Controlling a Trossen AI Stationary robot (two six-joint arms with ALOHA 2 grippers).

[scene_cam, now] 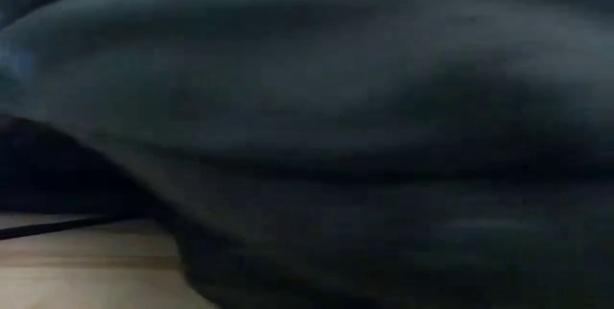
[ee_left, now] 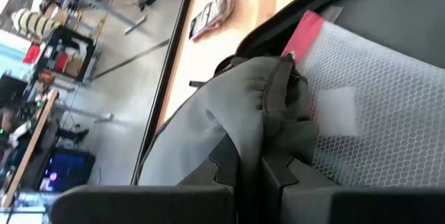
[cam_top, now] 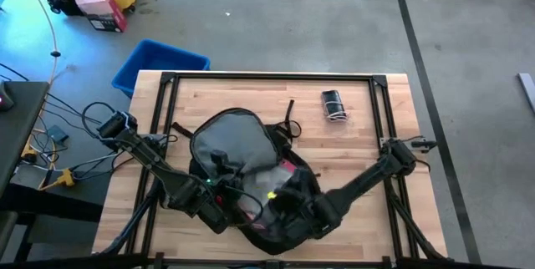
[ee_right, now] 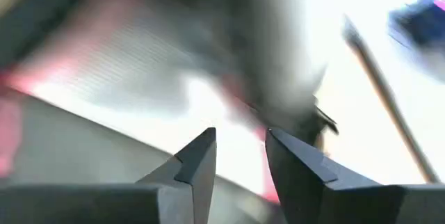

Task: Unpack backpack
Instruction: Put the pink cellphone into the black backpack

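The black backpack lies near the table's near edge, its grey lining turned up; its dark fabric fills the low view. A clear mesh pouch with a pink edge shows inside the opening, its pink edge also visible from above. My left gripper sits at the backpack's left side, shut on a grey flap. My right gripper is over the opening from the right. It is open, with the blurred pink-edged pouch just beyond its fingertips. My left gripper pinches a bunched fold of the backpack's grey flap between its two fingers. The fold stands up above the fingers and is raised off the pouch behind it. How many layers are in the pinch cannot be told.
A small dark item wrapped with pale cord lies on the table's far right part. A black strap trails from the backpack's far side. Bare wood lies along the far edge. A blue bin stands beyond the far left corner.
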